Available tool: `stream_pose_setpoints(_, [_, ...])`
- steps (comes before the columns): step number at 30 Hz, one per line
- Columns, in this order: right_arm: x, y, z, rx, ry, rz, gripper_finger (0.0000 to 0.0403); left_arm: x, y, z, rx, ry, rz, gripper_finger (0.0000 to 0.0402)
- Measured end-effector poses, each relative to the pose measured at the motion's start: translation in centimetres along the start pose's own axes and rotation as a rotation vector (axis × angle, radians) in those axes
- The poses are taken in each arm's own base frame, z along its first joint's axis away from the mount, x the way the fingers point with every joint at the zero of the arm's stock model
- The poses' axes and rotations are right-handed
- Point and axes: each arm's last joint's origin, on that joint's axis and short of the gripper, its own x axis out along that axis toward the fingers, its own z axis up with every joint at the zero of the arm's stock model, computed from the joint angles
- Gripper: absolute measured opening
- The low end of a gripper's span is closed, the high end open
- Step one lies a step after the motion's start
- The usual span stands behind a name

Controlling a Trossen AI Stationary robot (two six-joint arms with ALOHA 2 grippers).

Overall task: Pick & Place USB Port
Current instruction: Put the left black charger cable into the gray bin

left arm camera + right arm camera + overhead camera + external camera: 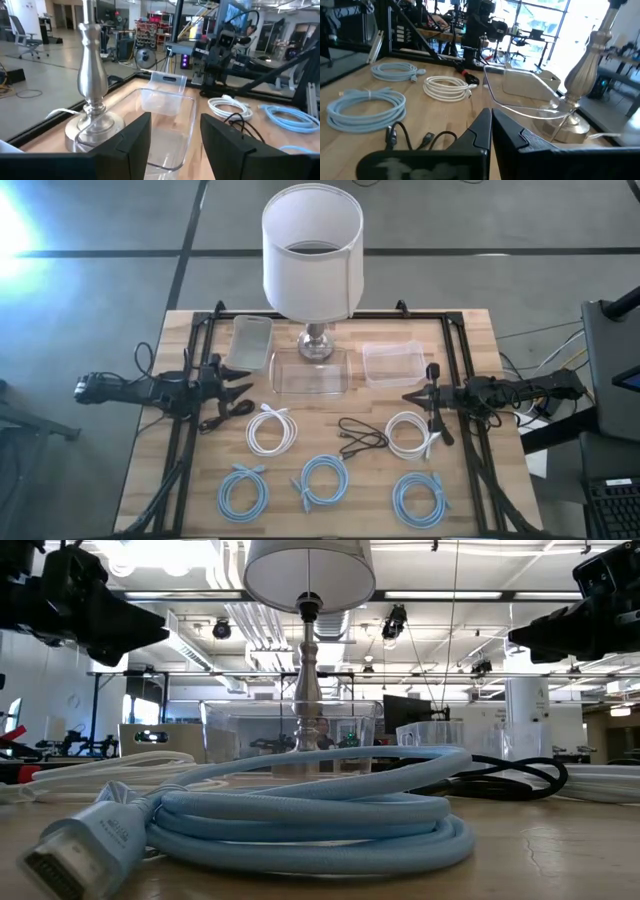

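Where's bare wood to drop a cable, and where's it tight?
Free: the table corners beside the small bins. Crowded: centre, where white coils, black cable and blue coils lie close below the large clear bin.

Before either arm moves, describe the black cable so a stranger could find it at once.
Start at the lamp with the white shade at the table's far middle. Come toward the near edge past the clear tray at its base: the black cable lies there between two white cable coils. It is a dark, loosely tangled cable; the neat coils are white or light blue.
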Motion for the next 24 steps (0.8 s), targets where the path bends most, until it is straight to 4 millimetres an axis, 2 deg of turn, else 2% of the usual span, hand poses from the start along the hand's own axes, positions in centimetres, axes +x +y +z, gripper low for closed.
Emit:
stream_pose_setpoints(5, [0.0, 0.0, 0.0, -0.011, 0.000, 0.002, 0.0008, -0.5, 0.2, -0.3, -0.037, 0.163, 0.010, 0.0175])
stream_pose_setpoints(9, [0.0, 0.0, 0.0, 0.246, 0.001, 0.003, 0.0008, -1.5, 0.5, 0.0, -0.124, 0.366, 0.046, 0.0175])
stream_pose_setpoints(11, [0.0, 0.0, 0.0, 0.308, 0.000, 0.003, 0.0008, -1.6, 0.5, 0.3, -0.192, 0.409, 0.055, 0.0175])
stream_pose_setpoints(15, [0.0, 0.0, 0.0, 0.306, 0.000, 0.003, 0.0008, -1.2, 0.0, 0.4, -0.249, 0.477, 0.003, 0.0174])
stream_pose_setpoints(24, [0.0, -0.2, 0.5, 0.311, -0.056, -0.026, 0.0008, 0.5, -0.6, -2.2, -0.285, 0.733, 0.074, 0.0174])
